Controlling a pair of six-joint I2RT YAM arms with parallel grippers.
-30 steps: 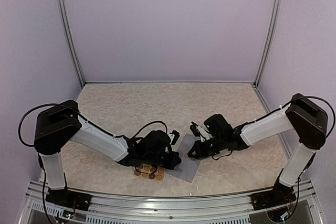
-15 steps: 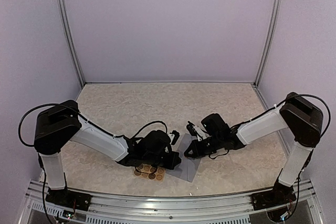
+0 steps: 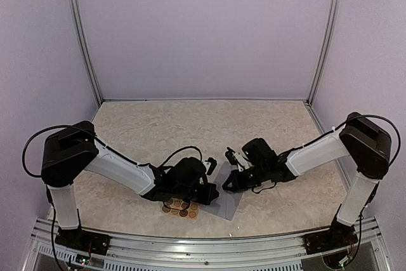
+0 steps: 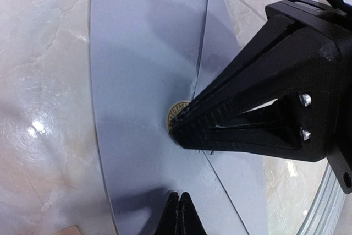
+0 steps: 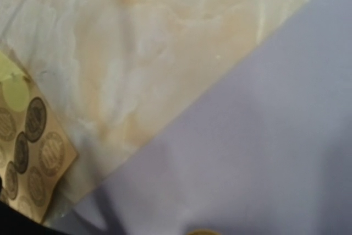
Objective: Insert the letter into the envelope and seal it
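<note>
The grey-lavender envelope [image 3: 228, 202] lies flat between the two arms, its flap folded down [image 4: 143, 81]. A round brown sticker [image 4: 176, 115] sits at the flap's point. My right gripper [image 4: 180, 127] is shut, its tips pressed down on that sticker. My left gripper [image 4: 180, 202] is also shut, its tips resting on the envelope just in front of the sticker. In the right wrist view I see the envelope [image 5: 264, 136], the sticker's edge [image 5: 203, 231], the marble table and part of a tan sheet of stickers; that gripper's own fingers do not show there. The letter is out of view.
A tan sheet of round brown stickers [image 3: 181, 207] lies on the marble table [image 3: 190, 125] just left of the envelope, under my left wrist; it shows again as the sticker sheet [image 5: 33, 152]. A metal rail [image 3: 203, 242] runs along the near edge.
My right arm has slid a little to the left, bringing its tips closer to the left gripper. In the last half second it has hardly moved. The left arm has stayed still.
</note>
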